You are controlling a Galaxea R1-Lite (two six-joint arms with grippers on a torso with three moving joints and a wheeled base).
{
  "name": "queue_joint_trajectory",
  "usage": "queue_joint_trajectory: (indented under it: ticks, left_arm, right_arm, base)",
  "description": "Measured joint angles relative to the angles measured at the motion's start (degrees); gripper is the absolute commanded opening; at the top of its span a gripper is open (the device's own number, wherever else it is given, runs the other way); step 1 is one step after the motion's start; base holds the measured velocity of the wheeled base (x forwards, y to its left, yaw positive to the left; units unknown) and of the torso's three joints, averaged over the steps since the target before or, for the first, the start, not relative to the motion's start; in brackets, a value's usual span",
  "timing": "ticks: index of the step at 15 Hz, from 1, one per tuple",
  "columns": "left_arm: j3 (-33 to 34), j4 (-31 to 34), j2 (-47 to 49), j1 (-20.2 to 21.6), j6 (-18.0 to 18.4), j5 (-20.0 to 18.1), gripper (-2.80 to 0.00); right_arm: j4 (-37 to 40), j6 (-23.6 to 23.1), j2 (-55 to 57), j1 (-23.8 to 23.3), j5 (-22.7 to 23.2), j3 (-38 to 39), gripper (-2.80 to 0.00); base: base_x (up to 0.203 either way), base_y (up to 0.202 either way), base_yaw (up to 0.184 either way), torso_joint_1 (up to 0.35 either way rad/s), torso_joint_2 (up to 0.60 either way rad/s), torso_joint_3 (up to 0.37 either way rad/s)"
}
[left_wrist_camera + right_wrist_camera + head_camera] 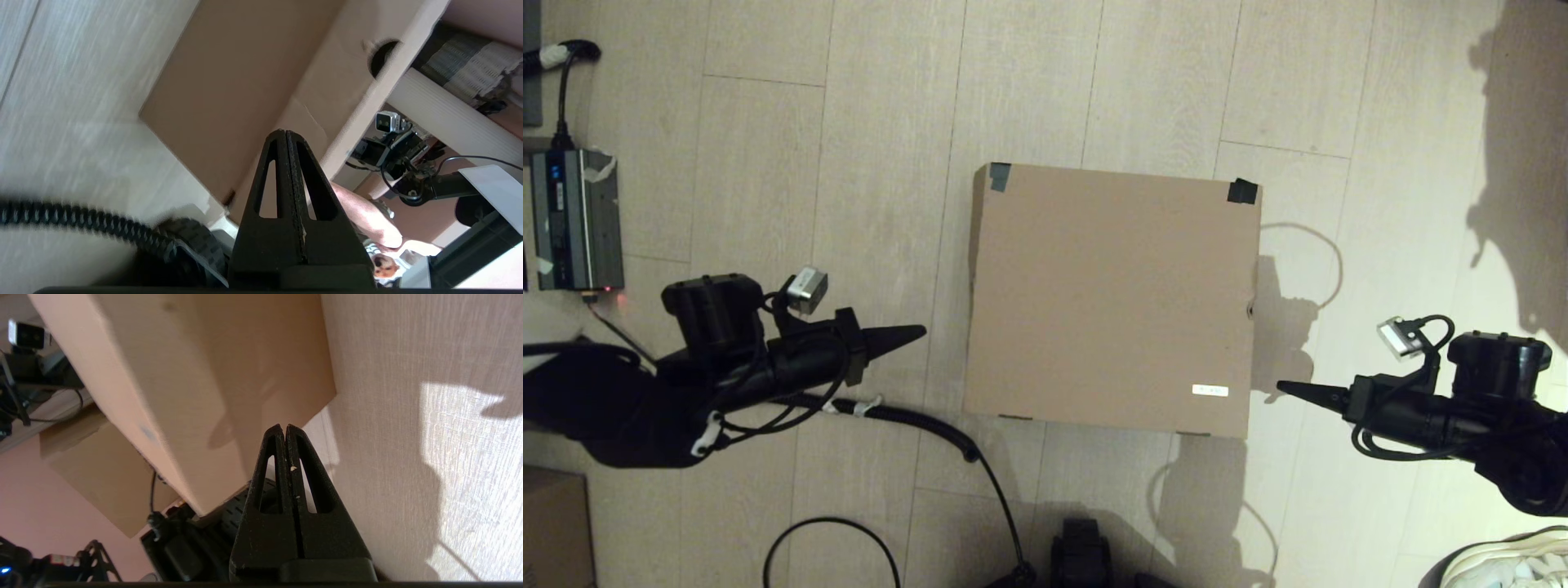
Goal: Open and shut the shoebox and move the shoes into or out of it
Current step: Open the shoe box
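Surroundings first: pale plank floor [882,122]; a grey power unit [576,219] with a small red light at my far left, its black lead running off toward the top edge; a coiled black cable [915,418] trailing across the boards from my left arm toward the bottom edge; the corner of a darker brown carton [551,527] at the lower left; a white sneaker [1515,563] half cut off at the lower right. None of these lies between my pincers and the box. Item proper: the shoebox [1111,298], plain brown cardboard, sits on the floor in the middle, lid flat down, black tape patches on its two far corners, a small white label near the corner on my right (its print too small to read). Its contents are hidden. My left gripper [919,331] hangs just off the box's left side, tips pressed together, holding nothing. My right gripper [1282,385] hangs just off the right side, near the label corner, likewise pinched together and empty. Neither touches the cardboard.
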Motion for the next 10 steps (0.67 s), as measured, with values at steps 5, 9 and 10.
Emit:
queue_joint_trajectory:
  ticks: [5,9,10]
  left_arm:
    - [-4.5,-0.5,5.2,-1.4,0.0,1.0,-2.8]
    - [-8.6,-0.4,8.7,-2.8,-0.3,1.5,-2.8]
    - [-8.9,-0.4,9.2,-3.1,-0.4,2.0,-2.8]
  right_arm:
    - [-1.2,0.2,3.3,2.4,-1.5,-1.0,-2.8]
    - [-1.2,0.6,4.2,5.6,-3.4,-2.1,-2.8]
    - [-1.2,0.7,4.4,6.0,-4.1,-2.2,-2.8]
  base:
    - [0.0,0.0,0.0,0.0,0.0,0.0]
    - [0.0,0.0,0.0,0.0,0.0,0.0]
    - [0.0,0.0,0.0,0.0,0.0,0.0]
